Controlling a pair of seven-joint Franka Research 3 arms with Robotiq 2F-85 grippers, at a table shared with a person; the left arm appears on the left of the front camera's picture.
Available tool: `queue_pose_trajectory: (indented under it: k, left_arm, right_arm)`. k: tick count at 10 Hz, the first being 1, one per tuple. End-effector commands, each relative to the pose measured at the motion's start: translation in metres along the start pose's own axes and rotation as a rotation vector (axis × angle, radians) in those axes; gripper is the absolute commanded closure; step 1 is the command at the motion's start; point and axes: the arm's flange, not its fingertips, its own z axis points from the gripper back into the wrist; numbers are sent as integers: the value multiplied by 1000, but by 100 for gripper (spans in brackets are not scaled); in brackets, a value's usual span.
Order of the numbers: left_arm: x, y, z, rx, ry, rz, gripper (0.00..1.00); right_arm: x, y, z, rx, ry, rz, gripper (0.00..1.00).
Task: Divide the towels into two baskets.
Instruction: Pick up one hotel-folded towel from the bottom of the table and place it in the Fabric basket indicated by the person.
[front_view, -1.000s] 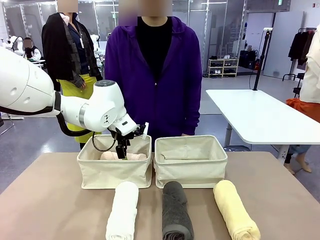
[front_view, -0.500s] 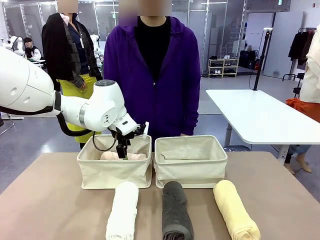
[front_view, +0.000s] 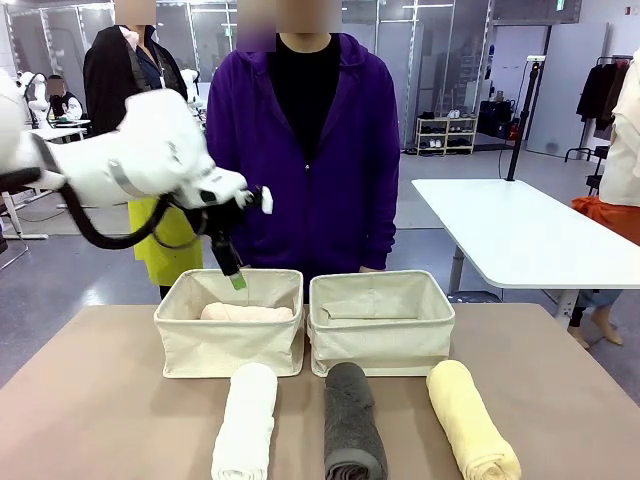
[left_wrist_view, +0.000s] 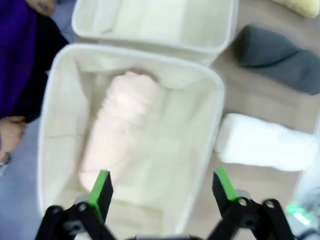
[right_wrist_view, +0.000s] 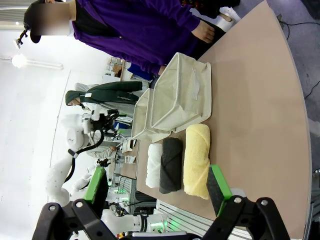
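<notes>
The left tool hangs spread, gripping nothing, fingers pointing down over the far rim of the left basket. The right tool is spread too. Nearest on the table, three towels lie side by side: the white towel at 7 o'clock, the dark grey towel at 6, the pale yellow towel at 5. Just behind them, the left basket holds the peach towel lying crosswise. The right basket, at its 3 o'clock, shows bare lining. The left arm reaches in from 9 o'clock. A person stands at 12.
</notes>
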Motion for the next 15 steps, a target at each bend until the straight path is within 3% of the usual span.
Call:
queue_pose_trajectory:
  k: [1,2,5,6,7,11,15]
  left_arm:
    - [-63,-31,45,-105,-189,152,0]
    - [-95,-43,65,-182,-330,219,0]
    - [-185,-72,87,-343,-605,325,0]
    - [-235,-79,96,-383,-742,359,0]
    - [-278,-84,97,-394,-807,431,0]
    - [-403,-96,73,-265,-906,578,0]
    - [-460,-108,68,-241,-926,667,0]
  right_arm:
    - [0,4,1,10,-6,3,0]
    - [0,4,1,10,-6,3,0]
    - [0,4,1,10,-6,3,0]
    - [0,4,1,10,-6,3,0]
    - [0,4,1,10,-6,3,0]
    - [0,4,1,10,-6,3,0]
    - [0,4,1,10,-6,3,0]
